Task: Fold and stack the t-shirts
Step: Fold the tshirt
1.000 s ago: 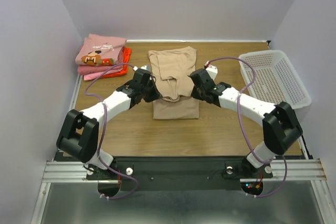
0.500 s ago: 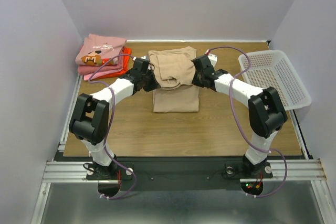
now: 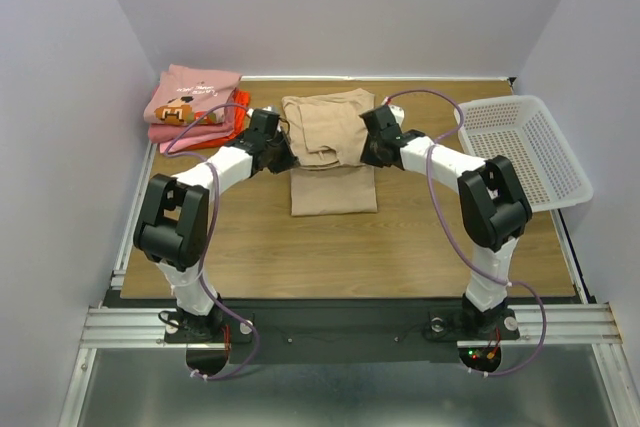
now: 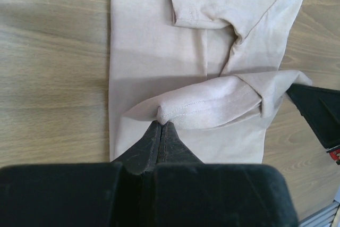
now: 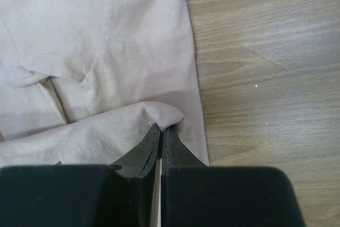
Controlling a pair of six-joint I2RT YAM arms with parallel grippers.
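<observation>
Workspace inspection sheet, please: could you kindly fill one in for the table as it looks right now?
Surface: wooden table, wood grain showing.
Job's things: tan t-shirt mid-table, a stitched edge lifted; folded stack far left.
Clutter: white mesh basket far right, looks empty.
Grippers: left gripper and right gripper each shut on the tan t-shirt's lifted edge.
Cables: purple cables loop along both arms.
Surroundings: plain walls; nothing else seen.

Lab test booth: bare white walls (image 3: 340,7) around a wooden table (image 3: 400,247), aluminium mounting rails (image 3: 112,325).
</observation>
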